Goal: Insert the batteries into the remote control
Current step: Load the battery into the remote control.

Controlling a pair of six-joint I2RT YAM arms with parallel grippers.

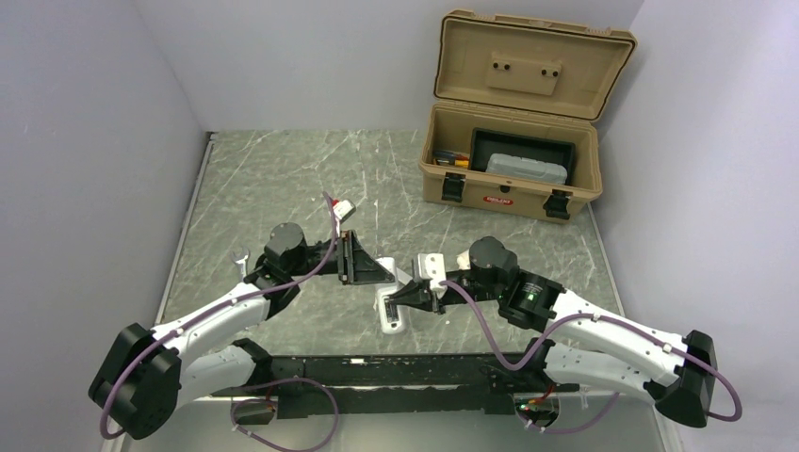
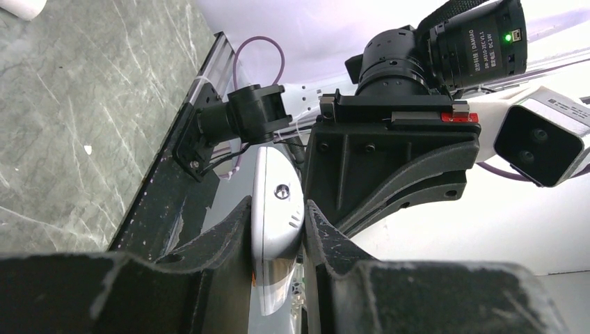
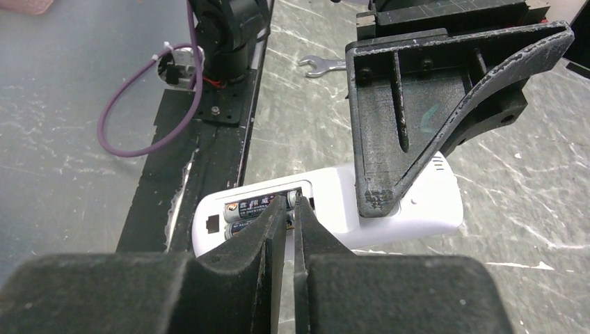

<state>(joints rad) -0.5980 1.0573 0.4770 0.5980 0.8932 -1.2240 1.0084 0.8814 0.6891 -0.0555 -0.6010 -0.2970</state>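
Observation:
The white remote control [image 3: 417, 202] is held back up above the table, its battery compartment open. Two dark batteries [image 3: 254, 207] lie side by side inside the compartment. My right gripper [image 3: 292, 202] is shut, its tips resting at the compartment's edge over the batteries' inner ends. My left gripper [image 2: 277, 209] is shut on the remote's [image 2: 277, 195] other end; one of its fingers [image 3: 379, 188] shows on the remote in the right wrist view. In the top view both grippers, the left [image 1: 382, 275] and the right [image 1: 403, 296], meet over the remote [image 1: 391, 313] near the table's front middle.
An open tan toolbox [image 1: 513, 179] stands at the back right. A small wrench [image 3: 323, 66] lies on the table to the left. A small white piece [image 2: 21, 7] lies further off. The black base rail [image 1: 396, 372] runs along the near edge.

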